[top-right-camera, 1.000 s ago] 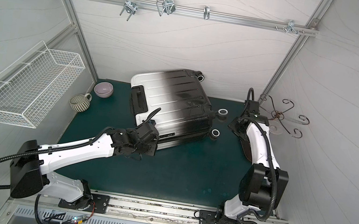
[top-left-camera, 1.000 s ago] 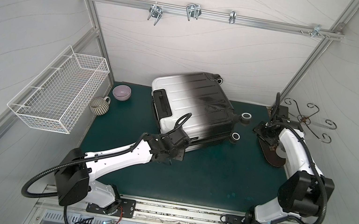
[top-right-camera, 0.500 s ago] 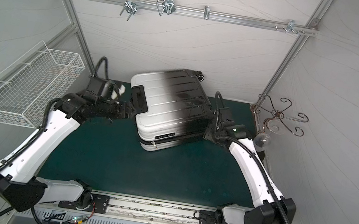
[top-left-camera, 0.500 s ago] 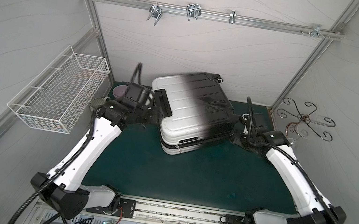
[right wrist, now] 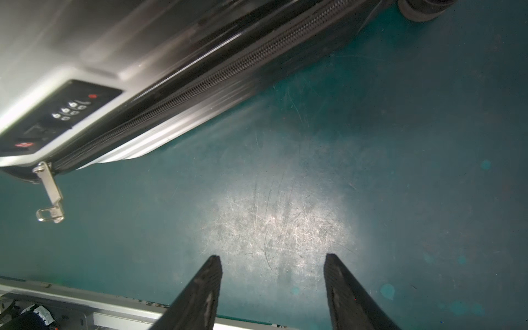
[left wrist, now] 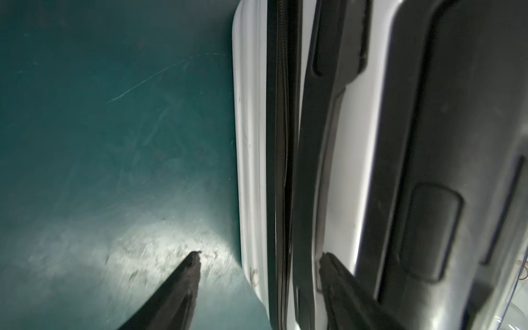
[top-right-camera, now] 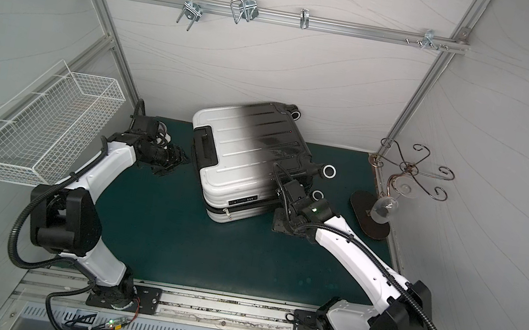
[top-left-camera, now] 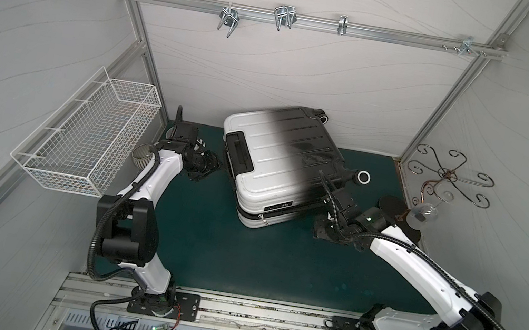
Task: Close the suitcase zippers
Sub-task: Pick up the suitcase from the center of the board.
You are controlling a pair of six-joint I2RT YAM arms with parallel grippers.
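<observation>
Two claws, both empty and parted. The left gripper [left wrist: 260, 257] has widened over the last second and now faces the handle end of the suitcase [top-left-camera: 274, 160]. One finger shows over the green mat [left wrist: 114, 143] and the other in front of the shell. The zipper track [left wrist: 283, 143] runs up the middle of the frame between them. Blur there leaves it unclear whether that stretch is meshed.

The right gripper [right wrist: 271, 257], at the wheel end half a second ago, has dropped to bare mat beside the case's long side, right of centre in both top views. Its jaws are apart over nothing. In the upper left of its wrist view the track looks closed as far as a silvery pull [right wrist: 50, 194] dangling at the corner by the lock. The same pull [top-left-camera: 261, 217] shows at lower centre in a top view.

The case lies flat mid-frame, about where it was. No pull is gripped, so I judge this a re-approach, with that hanging pull the likeliest next target.
</observation>
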